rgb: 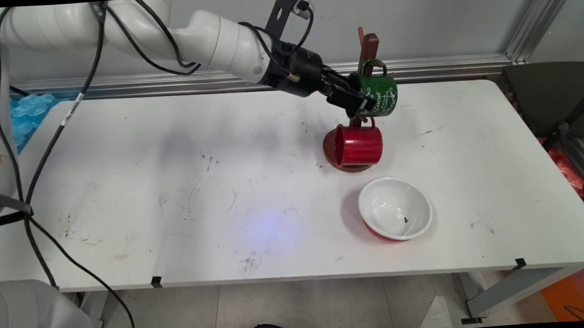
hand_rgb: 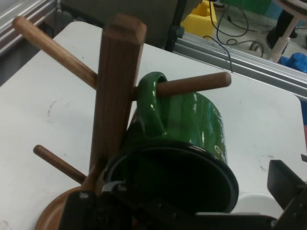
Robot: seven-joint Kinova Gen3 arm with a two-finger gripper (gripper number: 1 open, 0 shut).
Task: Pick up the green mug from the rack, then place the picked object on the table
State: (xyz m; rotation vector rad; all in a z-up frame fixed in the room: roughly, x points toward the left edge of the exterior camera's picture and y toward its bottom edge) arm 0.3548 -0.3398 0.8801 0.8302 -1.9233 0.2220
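Hanging by its handle from a peg of the wooden mug tree (rgb: 368, 45), the green mug (rgb: 381, 93) is tilted with its open mouth toward the gripper (rgb: 356, 99), which has its jaws wide open at the mug's rim. In the hand view the handle loops over a horizontal peg (hand_rgb: 194, 85) just beside the tree's upright post (hand_rgb: 115, 91), with two more pegs sticking out on the post's other side. Below the green mug, a red mug (rgb: 359, 144) hangs on a lower peg over the tree's round base. Near the tree, toward the table's (rgb: 173, 190) front edge, stands a bowl (rgb: 395, 208), white inside and red outside.
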